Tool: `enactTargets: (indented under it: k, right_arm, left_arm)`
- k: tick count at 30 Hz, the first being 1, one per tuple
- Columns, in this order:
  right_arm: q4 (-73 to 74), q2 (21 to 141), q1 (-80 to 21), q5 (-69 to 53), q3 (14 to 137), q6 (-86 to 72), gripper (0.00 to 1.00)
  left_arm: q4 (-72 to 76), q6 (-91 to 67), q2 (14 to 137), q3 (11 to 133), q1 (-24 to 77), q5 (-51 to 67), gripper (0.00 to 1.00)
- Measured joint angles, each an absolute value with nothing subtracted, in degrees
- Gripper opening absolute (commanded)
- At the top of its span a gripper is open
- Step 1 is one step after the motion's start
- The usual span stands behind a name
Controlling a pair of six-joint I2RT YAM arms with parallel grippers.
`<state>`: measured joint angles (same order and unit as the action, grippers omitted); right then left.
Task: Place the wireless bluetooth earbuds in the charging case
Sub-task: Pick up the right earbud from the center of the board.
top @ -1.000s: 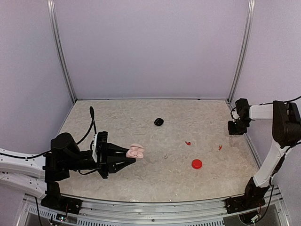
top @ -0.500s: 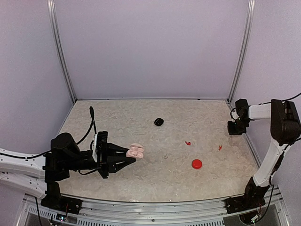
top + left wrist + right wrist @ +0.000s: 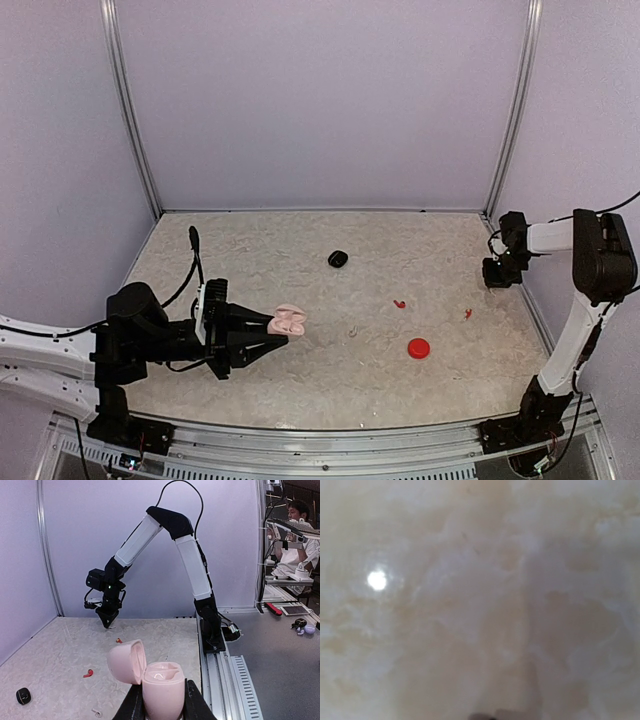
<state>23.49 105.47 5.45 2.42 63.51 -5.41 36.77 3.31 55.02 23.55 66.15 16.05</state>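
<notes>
My left gripper (image 3: 161,701) is shut on a pink charging case (image 3: 162,690) and holds it upright above the table, lid hinged open to the back. The case (image 3: 290,320) shows at the left gripper (image 3: 284,330) in the top view too. Two red earbuds (image 3: 400,304) (image 3: 468,314) and a whitish earbud (image 3: 353,330) lie loose on the table. At the far right edge my right gripper (image 3: 497,280) points down at the table. In the left wrist view the right gripper (image 3: 107,623) narrows to a point. Its own view is a blur of tabletop, so its state stays hidden.
A small black case (image 3: 338,259) lies shut at mid-back. A red round case (image 3: 418,348) sits front right. Purple walls with metal posts (image 3: 510,110) enclose the marbled table (image 3: 250,260). The rail (image 3: 235,680) runs along the near edge.
The right arm has shifted slightly, its gripper edging a little left and down at the table's right edge. The left gripper and the pink case have not moved.
</notes>
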Motion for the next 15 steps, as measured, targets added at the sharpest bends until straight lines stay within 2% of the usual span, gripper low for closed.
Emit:
enactTargets:
  k: [5, 15]
  right_arm:
    - [23.2, 105.5, 5.5, 1.3, 63.5, -5.5, 0.0]
    - [21.2, 99.8, 5.5, -7.0, 59.9, -7.0, 0.0]
  left_arm:
    - [36.8, 3.3, 55.0, 23.3, 66.2, 16.0, 0.1]
    - [36.9, 3.0, 54.7, 22.5, 66.2, 15.2, 0.1]
